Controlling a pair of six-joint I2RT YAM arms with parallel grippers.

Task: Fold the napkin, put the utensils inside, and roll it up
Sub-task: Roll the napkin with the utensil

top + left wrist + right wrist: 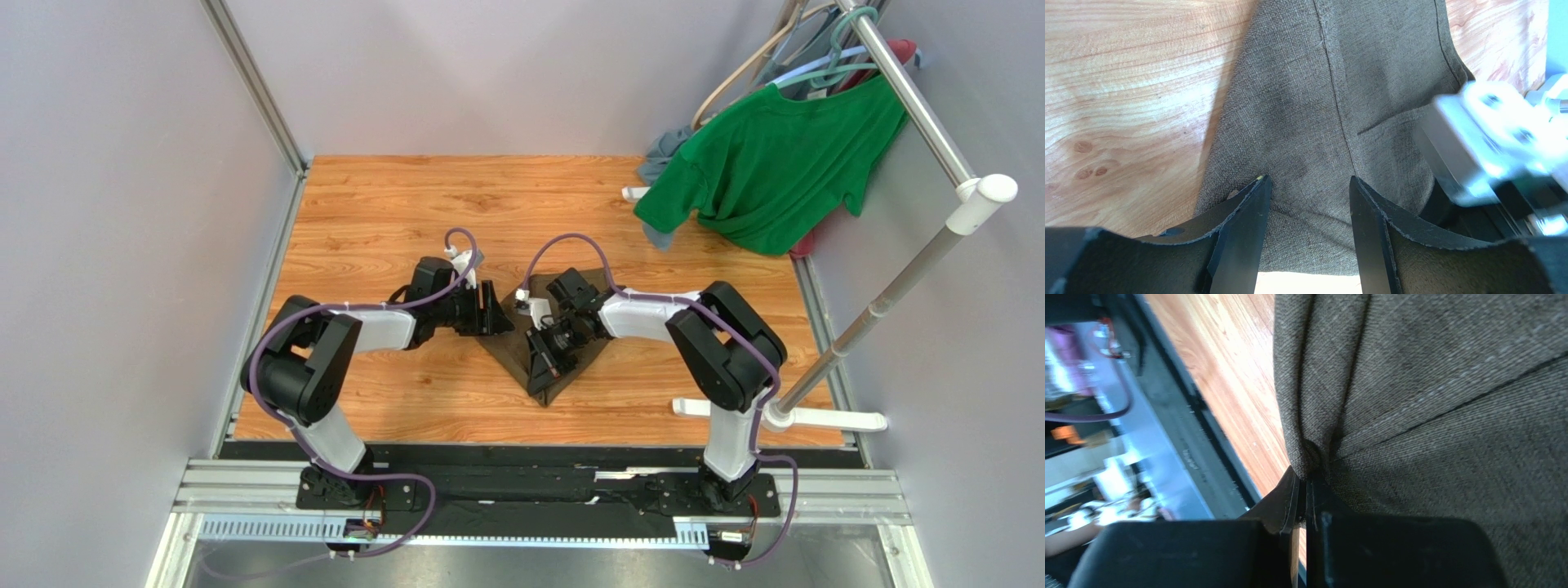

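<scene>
Right gripper (1303, 485) pinches a puckered fold of the napkin (1444, 416), jaws closed on the cloth. Dark olive-brown, coarse-woven and creased, it lies mid-way across the wooden table (368, 208) as a partly folded diamond, one corner pointing to 6 o'clock. At its 9 o'clock edge the left gripper (1306, 184) hovers, jaws narrowly parted.

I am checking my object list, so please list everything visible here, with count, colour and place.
napkin: one, dark olive-brown, table centre, between the arms.
T-shirt: one, bright green, hanging on the rack, far right.
garment: one, grey-blue, partly behind the T-shirt.
hangers: several, pale, on the rack.
rack: one, silver and white, right side.
table: one, light wood.
utensils: partly visible, at the napkin's edge by the left gripper's fingers.
left gripper: one, black, open over the napkin.
right gripper: one, black, shut on a napkin fold.
</scene>
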